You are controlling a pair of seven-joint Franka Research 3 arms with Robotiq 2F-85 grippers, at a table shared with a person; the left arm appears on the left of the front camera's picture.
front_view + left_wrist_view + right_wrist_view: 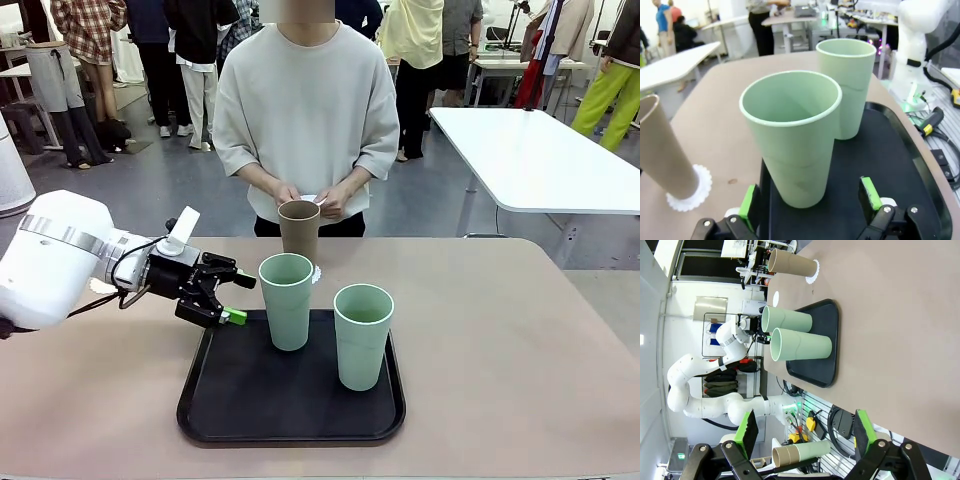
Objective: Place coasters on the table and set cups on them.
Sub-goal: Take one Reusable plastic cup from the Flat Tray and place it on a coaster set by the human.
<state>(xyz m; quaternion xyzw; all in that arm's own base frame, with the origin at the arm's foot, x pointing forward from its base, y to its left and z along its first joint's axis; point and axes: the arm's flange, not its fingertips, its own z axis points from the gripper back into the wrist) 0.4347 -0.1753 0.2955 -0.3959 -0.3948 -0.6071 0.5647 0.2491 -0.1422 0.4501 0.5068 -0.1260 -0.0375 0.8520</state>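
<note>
Brown cup (299, 230) stands on a coaster (316, 272) on the beige table (520, 340), at twelve o'clock from the black tray (240, 400). The tray bears the left green cup (287, 300) and right green cup (362, 335). Left gripper (240, 299), jaws spread and empty, is at nine o'clock of the left green cup. Right gripper (805, 432) is also spread and holds nothing. White table (540, 150) is at two o'clock on grey floor (160, 180), with people (190, 50) beyond.

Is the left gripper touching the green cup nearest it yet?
Apart. In the left wrist view, bare black tray shows between the green cup and each pad of the open left gripper.

No readable text, labels or numbers anywhere.
</note>
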